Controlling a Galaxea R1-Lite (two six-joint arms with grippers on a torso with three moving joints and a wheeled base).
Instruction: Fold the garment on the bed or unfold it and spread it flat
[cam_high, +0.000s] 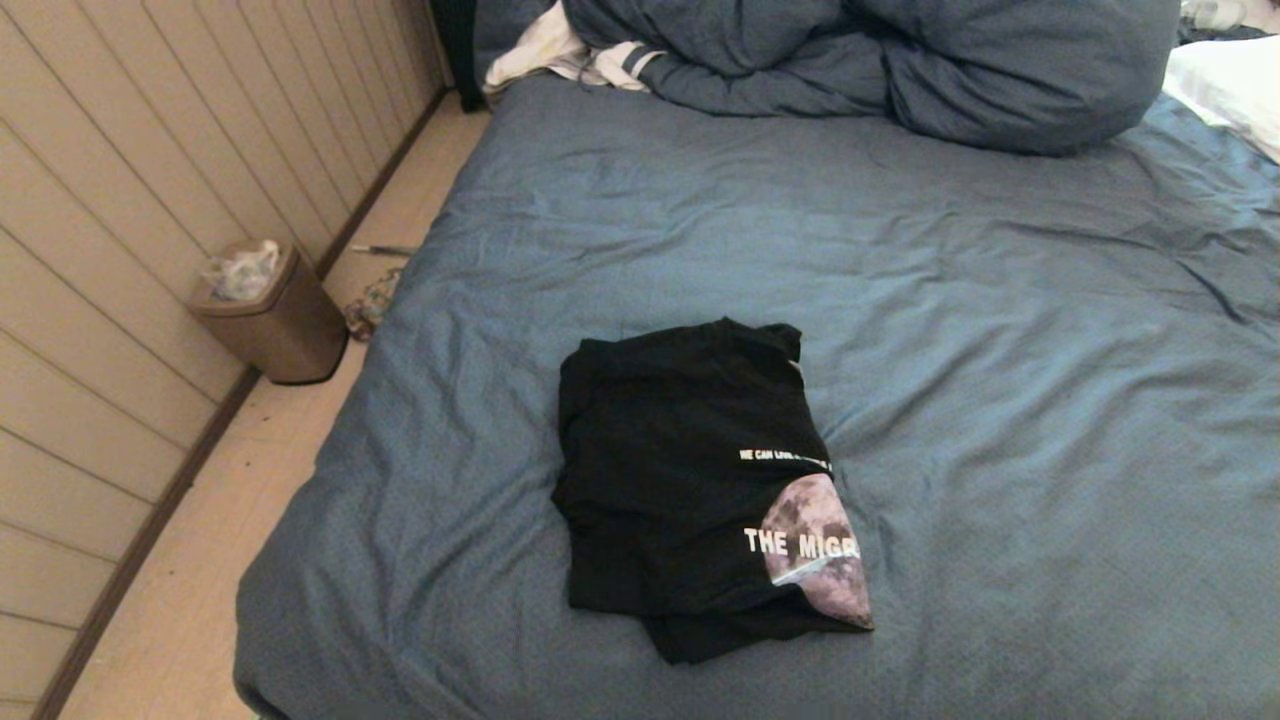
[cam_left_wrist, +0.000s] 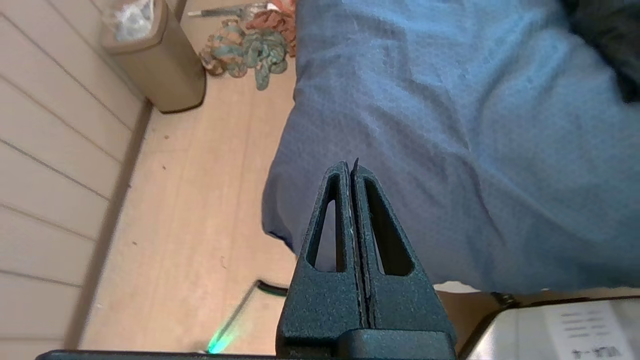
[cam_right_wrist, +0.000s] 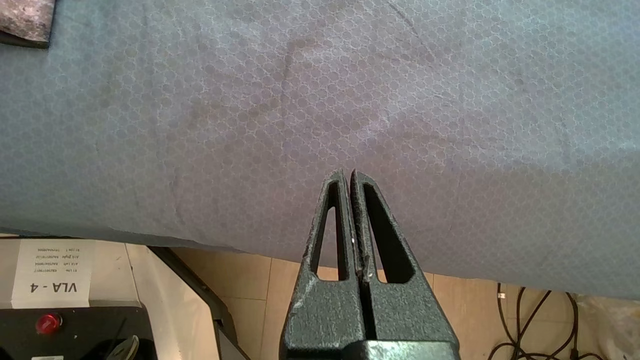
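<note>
Lying folded into a rough rectangle, the black short-sleeved T-shirt (cam_high: 690, 490) sits near the front middle of the bed (cam_high: 1000, 350), a wide mattress under a wrinkled slate-blue sheet. Greyish-pink moon print and white lettering face up at its right edge. Bulky blue duvet (cam_high: 880, 60) is heaped at the far end, white striped clothing (cam_high: 560, 55) beside it. Brown bin (cam_high: 275, 315) stands on the floor by the panelled wall. No arms in the head view.

Left wrist view: left gripper (cam_left_wrist: 351, 167) hangs over the bed's corner edge, fingers pressed together, holding nothing.

Right wrist view: right gripper (cam_right_wrist: 348, 175) off the bed's near edge, fingers together, empty; a corner of the moon print (cam_right_wrist: 25, 20) shows well apart from it.
</note>
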